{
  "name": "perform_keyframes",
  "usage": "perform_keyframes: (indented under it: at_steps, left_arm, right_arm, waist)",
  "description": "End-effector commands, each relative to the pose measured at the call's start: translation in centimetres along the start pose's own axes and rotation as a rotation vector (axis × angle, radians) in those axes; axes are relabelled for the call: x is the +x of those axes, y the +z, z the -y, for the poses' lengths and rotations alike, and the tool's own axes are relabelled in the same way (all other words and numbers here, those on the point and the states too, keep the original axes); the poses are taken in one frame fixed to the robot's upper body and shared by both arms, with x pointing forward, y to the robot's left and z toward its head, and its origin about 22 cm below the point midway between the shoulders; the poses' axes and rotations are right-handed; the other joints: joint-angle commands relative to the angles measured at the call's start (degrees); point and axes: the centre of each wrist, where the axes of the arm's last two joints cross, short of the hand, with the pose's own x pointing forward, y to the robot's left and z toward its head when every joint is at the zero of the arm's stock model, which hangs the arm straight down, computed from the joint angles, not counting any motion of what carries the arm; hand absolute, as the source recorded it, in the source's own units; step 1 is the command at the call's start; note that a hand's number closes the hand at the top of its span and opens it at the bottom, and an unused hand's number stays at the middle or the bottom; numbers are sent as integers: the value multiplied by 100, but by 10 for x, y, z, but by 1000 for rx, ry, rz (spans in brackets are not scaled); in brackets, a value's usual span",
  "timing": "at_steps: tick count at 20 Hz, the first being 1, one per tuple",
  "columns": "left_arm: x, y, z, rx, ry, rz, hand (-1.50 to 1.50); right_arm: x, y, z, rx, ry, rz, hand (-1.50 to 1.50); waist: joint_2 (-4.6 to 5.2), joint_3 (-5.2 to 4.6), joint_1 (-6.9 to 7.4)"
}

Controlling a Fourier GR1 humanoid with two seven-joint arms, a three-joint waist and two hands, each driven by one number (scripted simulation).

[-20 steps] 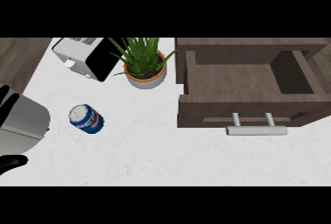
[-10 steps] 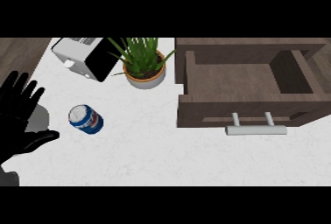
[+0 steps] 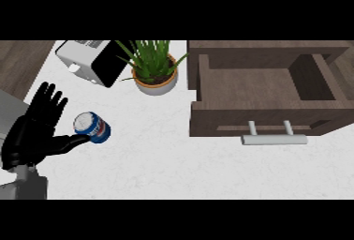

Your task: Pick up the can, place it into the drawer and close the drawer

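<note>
The robot's left hand (image 3: 31, 138) is at the left edge of the white counter (image 3: 159, 164). It is open, palm showing, with its black fingers (image 3: 48, 101) straight and fanned out toward the far side. The thumb (image 3: 68, 141) sticks out to the right, and its tip comes up against the near-left side of the can (image 3: 92, 127). From here I can't tell whether the two actually touch. Nothing is curled round the can. The grey forearm (image 3: 27, 185) comes in from the near-left corner.

The can is blue with a pale top and looks to be standing upright on the counter, just right of the hand. It is well apart from the drawer (image 3: 262, 117), which is over on the right.

That drawer is dark brown wood and is pulled open toward the near side, so its inner floor shows. A silver bar handle (image 3: 273, 139) juts from its front wall.

At the far side, between hand and drawer, a potted plant (image 3: 153, 70) with long green blades sits in a tan pot. Just to its left is a white toaster (image 3: 86, 58) with a black side, set at an angle. Brown wood flooring (image 3: 24, 58) shows beyond the counter's far-left corner.
</note>
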Motion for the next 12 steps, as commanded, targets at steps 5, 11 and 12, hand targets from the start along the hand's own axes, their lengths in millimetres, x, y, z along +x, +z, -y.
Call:
perform_keyframes:
  at_steps: [5, 11, 12]
  left_arm:
    - [-39, -5, -5, 49, -24, -26, -150]
    - [-67, -2, -29, 114, -31, -12, -150]
    - [-67, -16, -48, 126, -50, -8, -150]
  right_arm:
    - [-9, 8, 3, -10, -4, -17, -150]
    - [14, 4, 16, -2, -6, 2, -150]
    - [3, 5, 16, -15, 3, -7, -150]
  waist:
    - [0, 2, 10]
    - [-2, 1, 16]
    - [4, 0, 2]
